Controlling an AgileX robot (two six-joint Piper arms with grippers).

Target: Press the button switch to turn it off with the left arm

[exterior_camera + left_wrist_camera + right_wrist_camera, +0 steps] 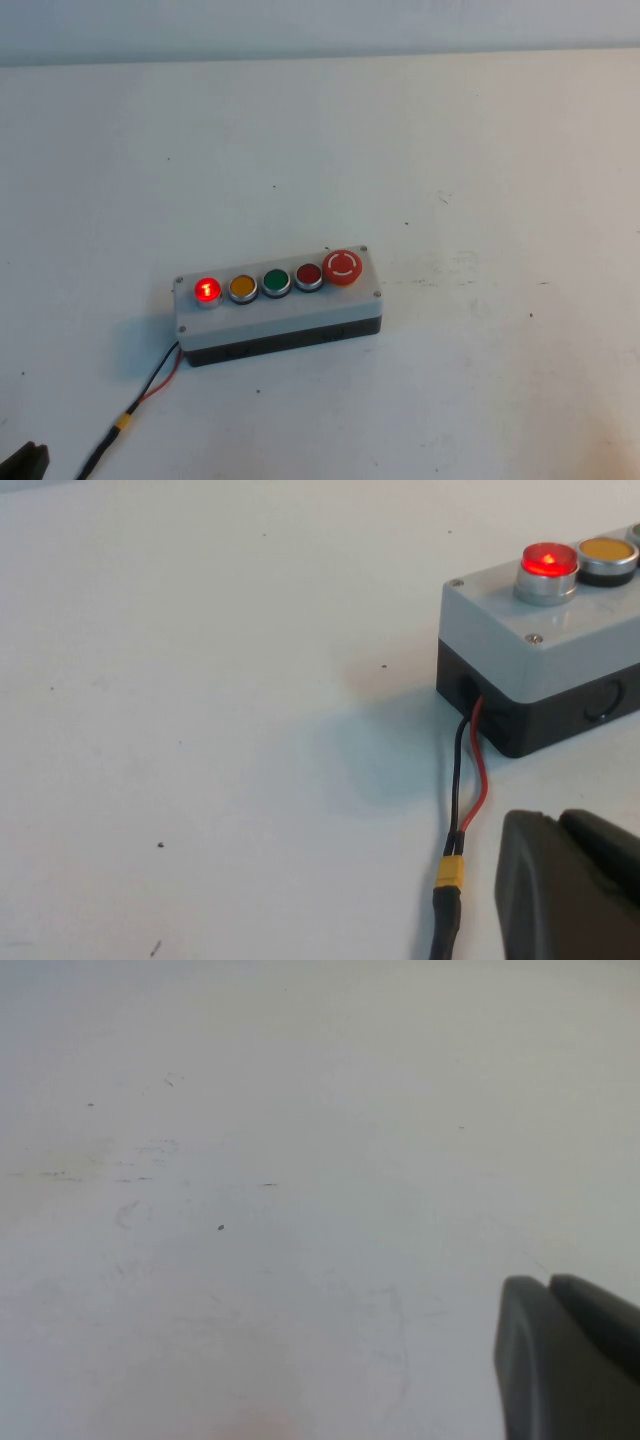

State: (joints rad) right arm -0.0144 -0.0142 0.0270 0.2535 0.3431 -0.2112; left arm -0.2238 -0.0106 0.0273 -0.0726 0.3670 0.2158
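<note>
The button switch (207,290) glows bright red at the left end of the grey box (278,312), farthest from the big red mushroom button (342,266). It also shows lit in the left wrist view (549,560). My left gripper (560,820) is shut and empty. It sits low, near the table's front left corner (25,462), short of the box and beside its cable. My right gripper (548,1282) is shut and empty over bare table; it does not show in the high view.
Between the lit button and the mushroom sit a yellow button (242,287), a green one (276,281) and a darker red one (308,275). A red-and-black cable (150,385) with a yellow connector (450,870) runs from the box's left end toward the front edge.
</note>
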